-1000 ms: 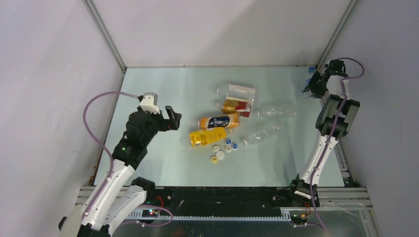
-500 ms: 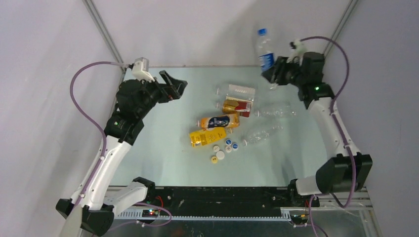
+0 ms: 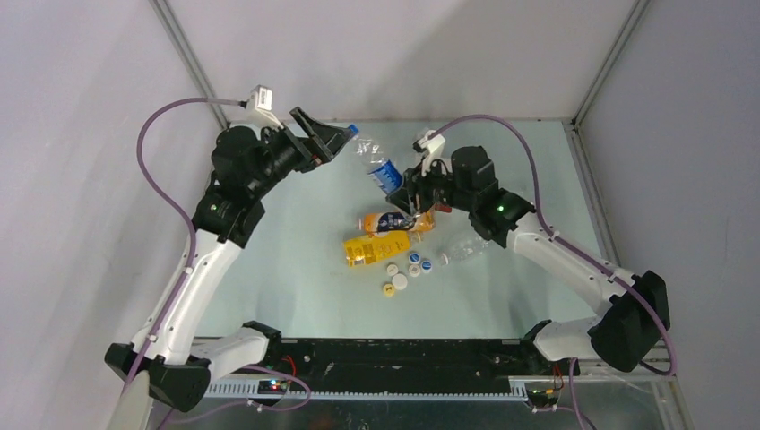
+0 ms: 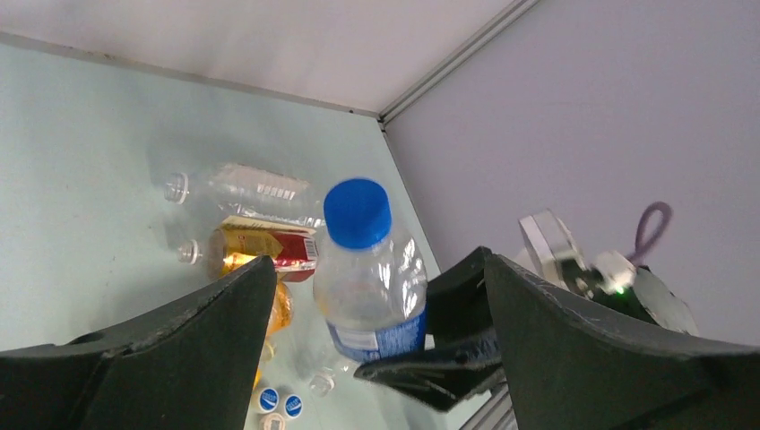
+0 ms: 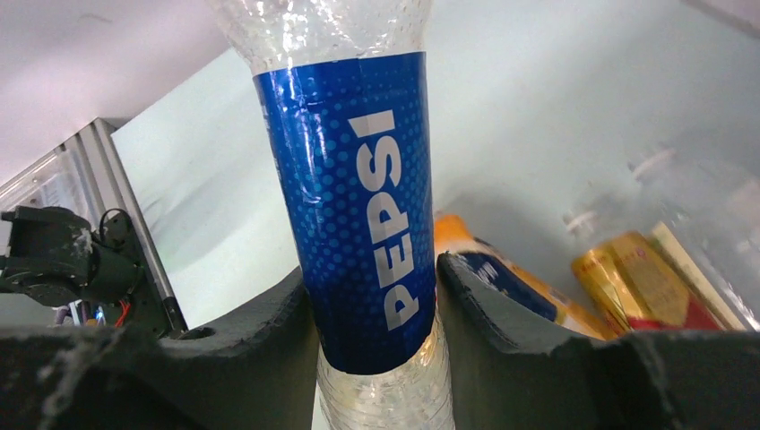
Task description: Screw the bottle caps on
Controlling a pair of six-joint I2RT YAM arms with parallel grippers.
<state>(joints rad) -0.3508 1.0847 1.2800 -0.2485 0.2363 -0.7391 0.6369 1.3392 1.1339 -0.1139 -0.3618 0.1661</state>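
Note:
My right gripper (image 3: 403,191) is shut on a clear bottle with a blue label (image 3: 383,172), held tilted above the table with its blue cap (image 3: 352,130) screwed on top. The right wrist view shows both pads (image 5: 296,309) pressed against the label (image 5: 367,206). My left gripper (image 3: 330,139) is open right at the cap. In the left wrist view the cap (image 4: 357,210) shows between the spread fingers (image 4: 206,322), untouched. Several loose bottle caps (image 3: 405,270), blue, white and yellow, lie on the table.
Under the held bottle lie an orange-yellow bottle (image 3: 376,248), an orange bottle with a dark-blue label (image 3: 394,220), a gold-and-red one (image 4: 260,251) and clear bottles (image 3: 470,244) (image 4: 242,184). Grey walls close the table's back and sides.
The right arm swung the bottle from the back right to the table's middle, up to the left gripper. The left gripper rose and turned toward the cap.

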